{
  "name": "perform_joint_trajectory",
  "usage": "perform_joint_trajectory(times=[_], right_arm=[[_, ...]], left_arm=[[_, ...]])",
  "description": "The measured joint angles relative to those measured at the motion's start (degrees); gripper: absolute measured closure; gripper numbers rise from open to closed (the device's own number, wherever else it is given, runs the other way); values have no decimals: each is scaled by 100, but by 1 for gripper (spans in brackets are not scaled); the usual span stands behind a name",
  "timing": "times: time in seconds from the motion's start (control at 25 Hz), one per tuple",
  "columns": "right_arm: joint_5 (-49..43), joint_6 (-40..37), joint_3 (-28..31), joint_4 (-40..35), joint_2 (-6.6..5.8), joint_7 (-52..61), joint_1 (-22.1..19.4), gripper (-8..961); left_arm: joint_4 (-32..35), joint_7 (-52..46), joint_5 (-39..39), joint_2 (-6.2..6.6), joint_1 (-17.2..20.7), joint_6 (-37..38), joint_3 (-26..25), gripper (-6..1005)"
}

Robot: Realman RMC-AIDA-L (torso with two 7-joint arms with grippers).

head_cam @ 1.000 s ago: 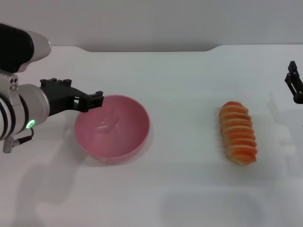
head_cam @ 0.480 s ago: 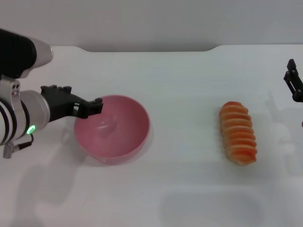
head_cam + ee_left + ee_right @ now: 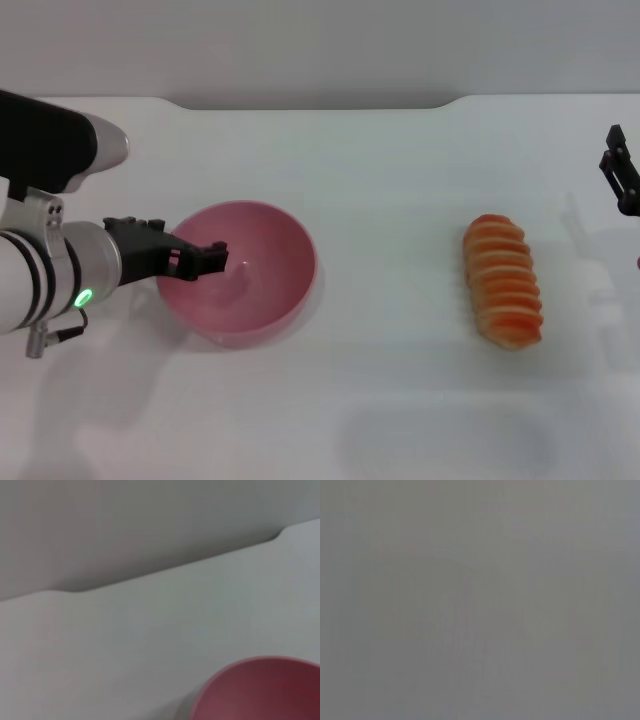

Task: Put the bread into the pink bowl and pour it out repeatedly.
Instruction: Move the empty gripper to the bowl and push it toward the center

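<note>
One bread (image 3: 503,281), one pink bowl (image 3: 262,290); left tool (image 3: 205,258), grip open, at the bowl's rim, bread well apart.

Hidden and cut off

Right tool (image 3: 622,180) is clipped by the head view's right edge, finger gap unreadable. Left tool (image 3: 200,258) covers the pink bowl (image 3: 262,268)'s near-left rim; its grip there is open. Left wrist view crops the bowl. Right wrist view shows only featureless grey.
</note>
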Motion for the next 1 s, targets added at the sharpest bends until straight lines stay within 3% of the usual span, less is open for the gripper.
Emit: perform_joint_trajectory(times=[0.44,0.76,1.0], right_arm=[[0,0,-21,-19,0,-10,0,209],[0,-4,-36,-39,0,-61,0,211],[0,-29,-36,-72,0,-90,0,213]], left_arm=[[-725,0,-172,0,-327,213,14,215],[-832,0,-219,0,-425,307,21,219],[-1035,34,-666,16,-492,453,-204,353]])
